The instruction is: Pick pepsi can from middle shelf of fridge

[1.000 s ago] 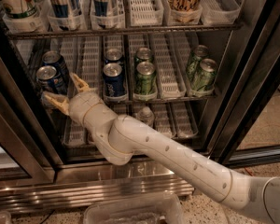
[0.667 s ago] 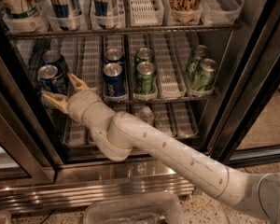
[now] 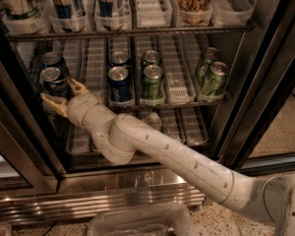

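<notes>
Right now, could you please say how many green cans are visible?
4 green cans: front and back in a centre lane, front and back far right. Gripper open by the front-left pepsi can.

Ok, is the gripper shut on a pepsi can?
No, the gripper sits at the left end of the middle shelf with its fingers spread apart, just below the front-left pepsi can.

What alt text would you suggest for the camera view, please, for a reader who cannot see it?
A white robot arm reaches into the fridge, its gripper open right by the front-left pepsi can on the middle shelf. More blue cans and green cans stand in lanes further along.
</notes>
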Motion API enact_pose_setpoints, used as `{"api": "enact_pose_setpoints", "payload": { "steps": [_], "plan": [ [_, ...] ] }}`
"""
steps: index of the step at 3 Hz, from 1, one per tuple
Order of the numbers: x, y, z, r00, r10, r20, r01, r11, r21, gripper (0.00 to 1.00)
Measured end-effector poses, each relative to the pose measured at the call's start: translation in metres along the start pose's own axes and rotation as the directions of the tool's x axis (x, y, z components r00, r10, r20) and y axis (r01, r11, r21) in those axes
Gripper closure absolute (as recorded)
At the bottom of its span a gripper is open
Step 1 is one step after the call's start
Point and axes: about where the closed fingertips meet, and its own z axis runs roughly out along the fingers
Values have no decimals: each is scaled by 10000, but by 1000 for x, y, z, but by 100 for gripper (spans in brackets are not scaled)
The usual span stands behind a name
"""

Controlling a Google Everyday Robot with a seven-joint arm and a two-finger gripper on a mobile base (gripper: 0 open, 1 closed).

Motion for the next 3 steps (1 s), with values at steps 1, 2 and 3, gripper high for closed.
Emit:
{"api": "enact_pose_setpoints", "payload": {
  "steps": [1,2,3],
  "plan": [
    [-1,3,3,10000,11,14,-11,10000,-90,39],
    [-1,3,3,10000,11,14,-11,10000,-91,59],
    [-1,3,3,10000,11,14,-11,10000,-91,81]
  ]
}}
